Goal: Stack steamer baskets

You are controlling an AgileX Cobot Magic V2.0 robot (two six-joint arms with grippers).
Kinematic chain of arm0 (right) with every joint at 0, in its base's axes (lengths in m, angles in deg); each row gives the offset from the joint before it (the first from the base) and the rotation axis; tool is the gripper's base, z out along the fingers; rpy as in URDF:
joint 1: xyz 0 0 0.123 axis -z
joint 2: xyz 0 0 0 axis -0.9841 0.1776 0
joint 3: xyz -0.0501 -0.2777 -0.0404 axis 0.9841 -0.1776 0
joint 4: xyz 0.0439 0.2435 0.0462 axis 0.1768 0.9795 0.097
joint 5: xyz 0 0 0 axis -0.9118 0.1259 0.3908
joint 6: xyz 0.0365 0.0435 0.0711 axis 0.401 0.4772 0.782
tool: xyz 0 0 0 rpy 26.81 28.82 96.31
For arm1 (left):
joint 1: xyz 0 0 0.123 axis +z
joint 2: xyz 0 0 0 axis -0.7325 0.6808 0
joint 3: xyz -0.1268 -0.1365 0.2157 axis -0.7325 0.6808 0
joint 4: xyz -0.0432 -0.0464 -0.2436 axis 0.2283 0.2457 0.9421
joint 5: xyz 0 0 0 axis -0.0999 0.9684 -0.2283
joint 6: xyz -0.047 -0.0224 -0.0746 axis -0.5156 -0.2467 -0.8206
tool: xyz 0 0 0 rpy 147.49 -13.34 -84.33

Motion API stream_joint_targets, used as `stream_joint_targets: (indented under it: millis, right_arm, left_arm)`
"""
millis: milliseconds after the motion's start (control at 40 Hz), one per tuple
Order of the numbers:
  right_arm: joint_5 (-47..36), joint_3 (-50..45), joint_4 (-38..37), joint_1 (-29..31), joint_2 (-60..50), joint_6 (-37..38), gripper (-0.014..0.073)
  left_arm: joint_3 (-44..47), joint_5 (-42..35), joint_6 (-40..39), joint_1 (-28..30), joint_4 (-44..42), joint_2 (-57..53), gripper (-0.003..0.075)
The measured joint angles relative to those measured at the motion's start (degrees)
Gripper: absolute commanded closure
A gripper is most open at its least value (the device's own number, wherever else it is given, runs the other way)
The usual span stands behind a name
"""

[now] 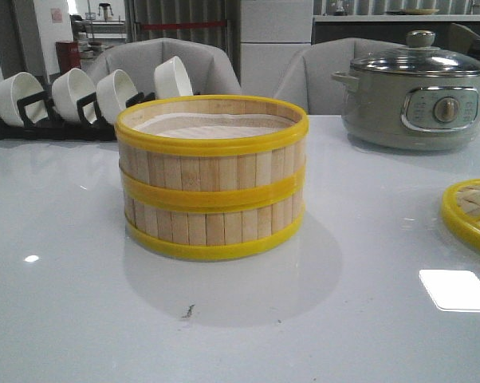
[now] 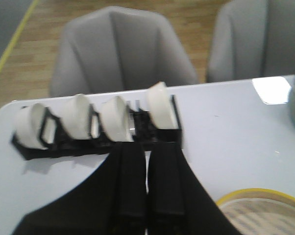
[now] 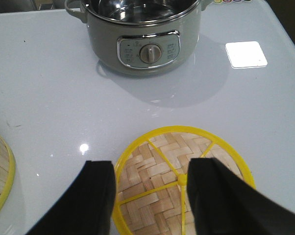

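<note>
Two steamer baskets (image 1: 212, 175) of pale bamboo slats with yellow rims stand one on top of the other in the middle of the white table, a pale liner showing inside the upper one. An edge of the stack shows in the left wrist view (image 2: 265, 208) and in the right wrist view (image 3: 0, 181). My left gripper (image 2: 147, 161) is shut with nothing between its fingers, held above the table beside the stack. My right gripper (image 3: 150, 188) is open, hovering over the flat woven lid (image 3: 179, 183), touching nothing. Neither gripper shows in the front view.
A grey electric pot (image 1: 419, 92) with a glass lid stands at the back right. A black rack (image 1: 57, 120) holding several white bowls runs along the back left. The woven lid (image 1: 471, 211) lies at the right edge. Grey chairs stand behind the table.
</note>
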Motion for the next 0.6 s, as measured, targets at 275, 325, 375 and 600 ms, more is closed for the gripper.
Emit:
stream_joint_targets:
  millis: [275, 325, 375, 600]
  right_arm:
    - [0.32, 0.00, 0.00, 0.00, 0.00, 0.00, 0.0151]
    - [0.32, 0.00, 0.00, 0.00, 0.00, 0.00, 0.0151]
    - [0.32, 0.00, 0.00, 0.00, 0.00, 0.00, 0.0151]
    - [0.42, 0.00, 0.00, 0.00, 0.00, 0.00, 0.0151]
  left_arm:
    - [24.61, -6.62, -0.05, 12.19, -0.11, -16.94, 0.0634]
    - [29.47, -8.84, -0.05, 12.64, -0.11, -20.01, 0.0634]
    - [34.18, -10.90, -0.05, 12.63, -0.11, -22.95, 0.0633]
    - [52.33, -18.16, -0.14, 12.63, 0.10, -33.48, 0.0634]
